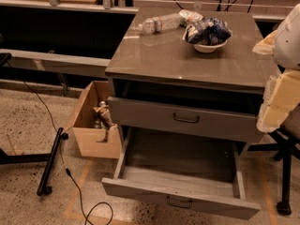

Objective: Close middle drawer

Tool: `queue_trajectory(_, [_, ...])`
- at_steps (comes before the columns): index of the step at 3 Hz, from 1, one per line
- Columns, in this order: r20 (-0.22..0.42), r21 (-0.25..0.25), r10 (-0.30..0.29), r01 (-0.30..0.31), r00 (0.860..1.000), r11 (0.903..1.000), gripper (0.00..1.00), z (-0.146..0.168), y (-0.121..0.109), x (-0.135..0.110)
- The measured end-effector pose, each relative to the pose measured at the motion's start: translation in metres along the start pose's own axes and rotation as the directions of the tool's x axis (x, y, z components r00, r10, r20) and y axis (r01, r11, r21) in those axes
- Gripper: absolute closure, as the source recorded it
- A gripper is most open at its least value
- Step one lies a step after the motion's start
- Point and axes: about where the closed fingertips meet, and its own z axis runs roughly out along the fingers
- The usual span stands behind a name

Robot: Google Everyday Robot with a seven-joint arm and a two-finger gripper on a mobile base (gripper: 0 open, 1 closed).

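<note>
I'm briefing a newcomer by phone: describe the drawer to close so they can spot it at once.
Find the grey cabinet with a bowl on top. Under its taller-fronted upper drawer, the middle drawer is pulled far out toward the camera; the gripper sits by the cabinet's right edge. This drawer has a low front and small wire pull.

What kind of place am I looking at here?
Probably a lab or workshop: grey metal cabinet, loose cable on the speckled floor, cardboard box. The gripper hangs at the right edge.
</note>
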Motion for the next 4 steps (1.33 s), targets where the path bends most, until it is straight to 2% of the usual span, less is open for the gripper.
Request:
queue_trajectory(1, [0.0, 0.0, 0.0, 0.0, 1.0, 1.0, 0.0, 0.0, 0.0, 0.0])
queue_trajectory(2, [0.002, 0.008, -0.001, 0.001, 1.0, 1.0, 0.1, -0.002, 0.0, -0.001])
queue_trajectory(3, [0.014, 0.018, -0.014, 0.013, 1.0, 0.9997, 0.33, 0.014, 0.001, -0.003])
queue_trajectory(4, [0.064, -0.001, -0.062, 0.062, 0.996, 0.9981, 0.57, 0.077, 0.022, -0.008])
